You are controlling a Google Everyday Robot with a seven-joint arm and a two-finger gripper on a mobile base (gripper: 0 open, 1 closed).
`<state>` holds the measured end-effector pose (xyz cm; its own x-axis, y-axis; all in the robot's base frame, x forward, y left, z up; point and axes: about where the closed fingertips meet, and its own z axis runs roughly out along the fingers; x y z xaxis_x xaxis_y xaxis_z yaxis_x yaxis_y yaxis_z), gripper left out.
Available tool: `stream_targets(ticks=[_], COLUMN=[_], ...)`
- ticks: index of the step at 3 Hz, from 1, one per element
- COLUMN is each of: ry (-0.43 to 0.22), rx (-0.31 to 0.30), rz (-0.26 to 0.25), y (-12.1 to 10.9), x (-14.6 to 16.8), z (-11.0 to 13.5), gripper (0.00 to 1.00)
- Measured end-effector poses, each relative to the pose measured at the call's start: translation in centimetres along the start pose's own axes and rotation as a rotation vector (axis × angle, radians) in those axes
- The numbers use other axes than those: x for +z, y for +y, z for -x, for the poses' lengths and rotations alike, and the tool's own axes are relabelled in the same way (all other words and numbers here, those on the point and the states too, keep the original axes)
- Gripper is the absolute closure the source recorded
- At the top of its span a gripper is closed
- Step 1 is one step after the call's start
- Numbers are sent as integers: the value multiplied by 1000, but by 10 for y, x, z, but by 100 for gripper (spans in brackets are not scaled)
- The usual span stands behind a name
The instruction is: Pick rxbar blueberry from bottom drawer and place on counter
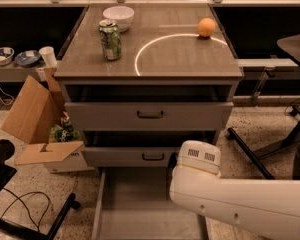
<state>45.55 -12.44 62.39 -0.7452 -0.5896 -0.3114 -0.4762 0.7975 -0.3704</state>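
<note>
Bottom drawer (140, 204) is pulled out at floor level. White arm (240, 204) reaches in from the right and covers the drawer's back right part.

Gripper (173, 160): only a dark sliver shows beside the arm's end housing, in front of the middle drawer front. Open or closed: cannot tell.

The rxbar blueberry is not to be seen, as the arm hides that stretch of the drawer.

Counter (190, 59):
- green can (110, 40) near the left edge, label unreadable
- white bowl (118, 17) toward the back left corner, contents out of sight
- orange (206, 27) near the back right corner, on the bright arc (140, 54)

Both upper drawers (150, 115) are ajar.

Cardboard box (32, 119) left of the cabinet holds green packets. Flap print unreadable.
</note>
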Motion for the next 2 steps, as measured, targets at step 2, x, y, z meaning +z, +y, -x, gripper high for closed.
stream_targets(ticks=[2], ry=[-11], rx=[-2], rz=[-10], y=[-34], x=[-14], z=[19], gripper=[100])
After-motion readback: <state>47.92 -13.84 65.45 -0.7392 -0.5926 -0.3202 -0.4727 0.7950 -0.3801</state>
